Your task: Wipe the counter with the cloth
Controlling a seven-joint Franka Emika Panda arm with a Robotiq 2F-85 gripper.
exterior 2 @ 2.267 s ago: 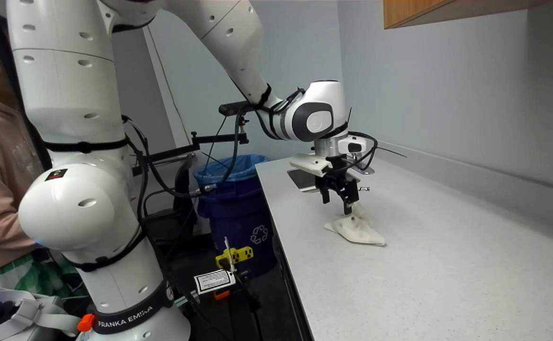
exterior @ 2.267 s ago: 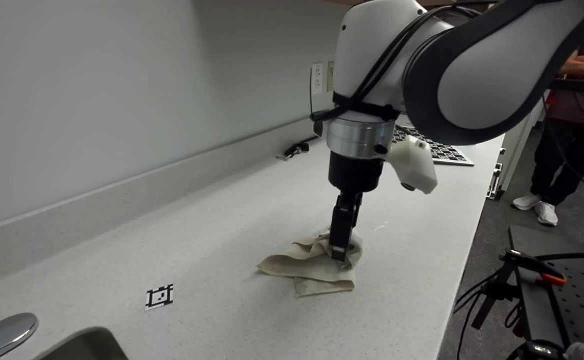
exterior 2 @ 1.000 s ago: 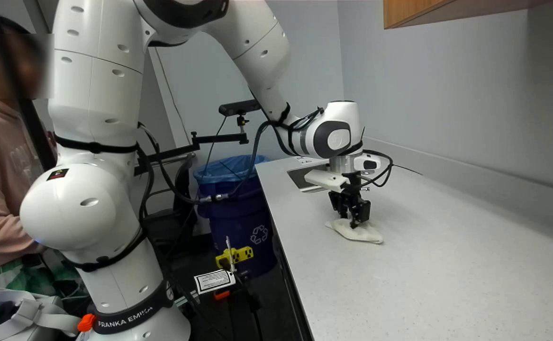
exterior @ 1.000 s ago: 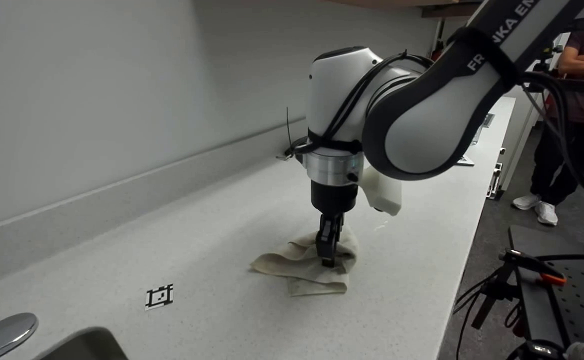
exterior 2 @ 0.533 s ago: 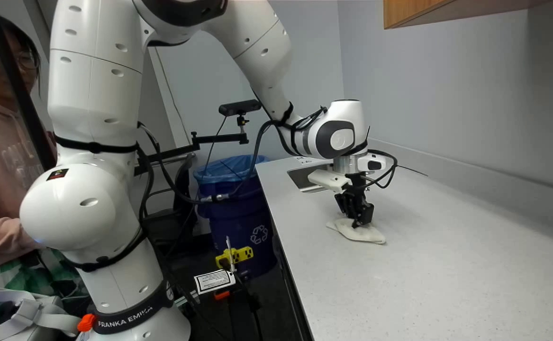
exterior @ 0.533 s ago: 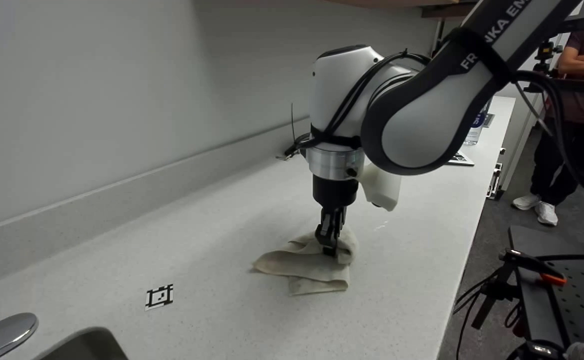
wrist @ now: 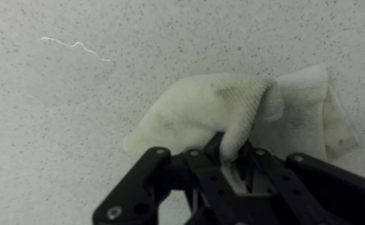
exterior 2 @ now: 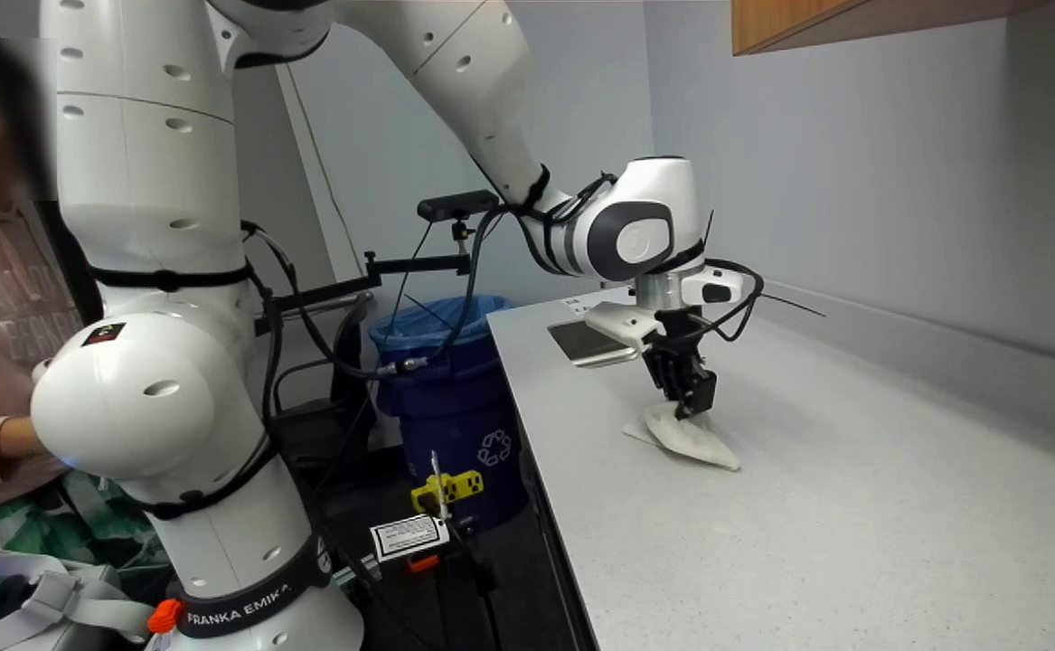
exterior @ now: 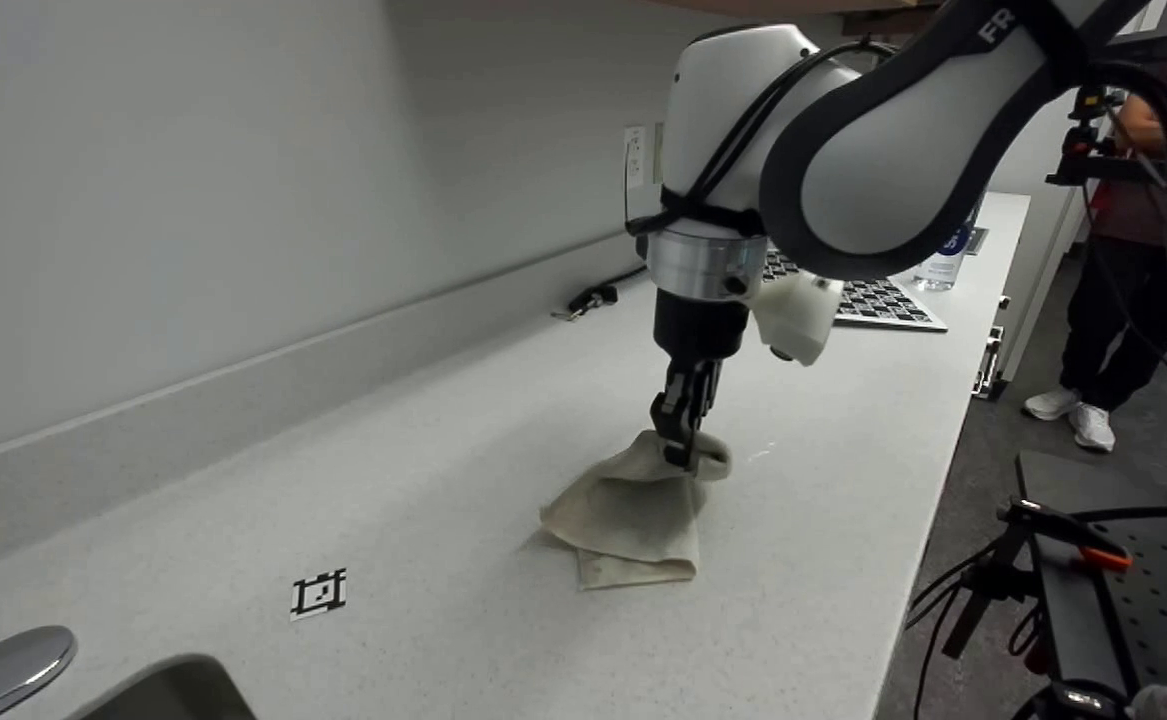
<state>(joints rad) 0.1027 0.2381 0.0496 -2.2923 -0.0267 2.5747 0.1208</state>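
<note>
The off-white cloth (exterior: 633,510) is bunched on the pale speckled counter (exterior: 423,480), its lower fold resting flat while its upper part is drawn up toward my gripper (exterior: 683,452). In the wrist view a ridge of the cloth (wrist: 198,106) runs between the fingers, and my gripper (wrist: 230,145) is shut on it. Brownish stains mark the fabric. The fingertips are partly hidden by the cloth. A wet patch (wrist: 69,73) with a shiny edge lies on the counter to the left of the cloth in that view.
Behind the arm in an exterior view are a checkered board (exterior: 888,303), a bottle (exterior: 943,262) and a small black clip-like item (exterior: 591,298). A printed marker (exterior: 319,594), a faucet (exterior: 13,662) and a sink (exterior: 173,690) occupy the near left. The wall borders the counter.
Over the last second the jaws have closed on the cloth and the gripper has risen. The gripped part came up with it, and the cloth's left corner was pulled inward.
</note>
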